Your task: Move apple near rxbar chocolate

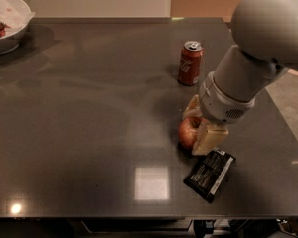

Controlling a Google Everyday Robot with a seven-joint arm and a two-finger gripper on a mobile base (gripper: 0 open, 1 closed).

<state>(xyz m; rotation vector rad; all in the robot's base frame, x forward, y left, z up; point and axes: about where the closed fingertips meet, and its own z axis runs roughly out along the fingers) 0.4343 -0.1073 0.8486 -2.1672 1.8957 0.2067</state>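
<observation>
While our arm [248, 73] reaches down from the far right, the dark table [79, 133] fills most of the view, with a white bowl [7, 43] at its far left corner. A red soda can [190, 63] stands upright toward the far right. Near and right of centre lies the rxbar chocolate [210, 174], flat and set at an angle. Just beyond it sits the apple [185, 133], low against the table and just beside the bar's far end; whether the two touch, we cannot tell. Our gripper [195, 132] is down on the apple, its pale fingers [207, 139] opening around it, one on the far side and one on the near right. We judge the apple firm, fairly heavy for its size and smooth-skinned, so it can roll or slip. A hold across its widest part suits it best. Squeezing too hard risks bruising the flesh.
</observation>
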